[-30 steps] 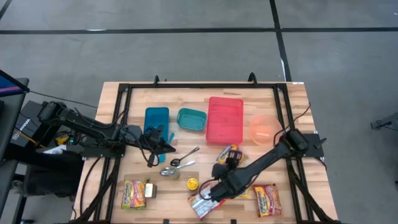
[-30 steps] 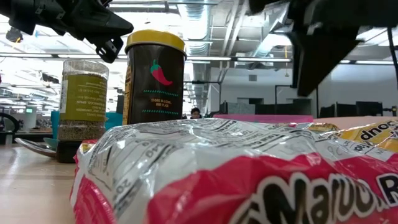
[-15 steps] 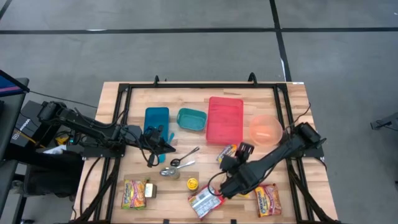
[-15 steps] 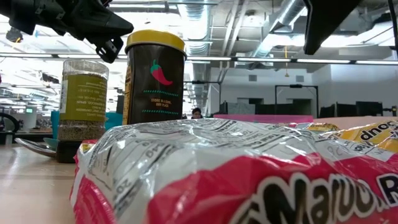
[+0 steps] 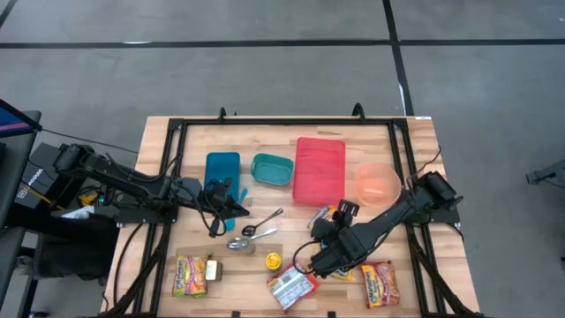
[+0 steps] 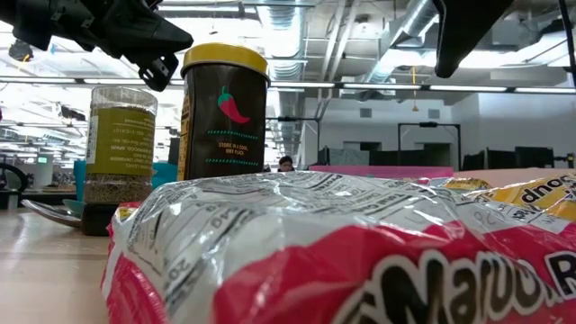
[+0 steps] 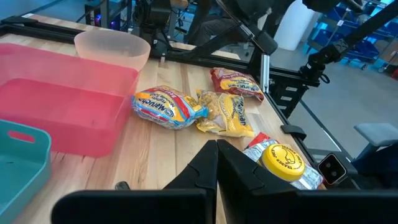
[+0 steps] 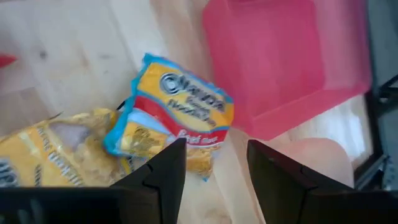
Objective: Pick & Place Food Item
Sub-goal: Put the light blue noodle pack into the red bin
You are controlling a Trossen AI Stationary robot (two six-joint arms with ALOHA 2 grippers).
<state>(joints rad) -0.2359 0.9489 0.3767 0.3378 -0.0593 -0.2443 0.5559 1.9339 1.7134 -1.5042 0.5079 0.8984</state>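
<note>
A blue-and-yellow noodle packet (image 5: 321, 217) lies flat on the table beside the pink tray's (image 5: 320, 170) near right corner. It also shows in the right wrist view (image 8: 177, 118). My right gripper (image 5: 328, 227) hangs open and empty above that packet, its fingers (image 8: 155, 174) on either side of it in the wrist view and clear of it. A yellow packet (image 8: 56, 149) lies against the first one. A red-and-white packet (image 5: 293, 287) lies near the front edge. My left gripper (image 5: 231, 205) waits shut and empty at the table's left.
A pale pink bowl (image 5: 375, 184) stands right of the tray; a teal bin (image 5: 272, 169) and a blue bin (image 5: 222, 170) stand left of it. A yellow-lidded jar (image 5: 274, 261), a spice jar (image 6: 120, 144), spoons (image 5: 263, 225) and two more packets (image 5: 190, 274) (image 5: 380, 284) lie toward the front.
My right gripper has risen from over the blue-and-yellow and yellow packets and gone toward the table's far right, turning toward the blue-and-yellow packet and the pink tray. The red-and-white packet stays on the table.
</note>
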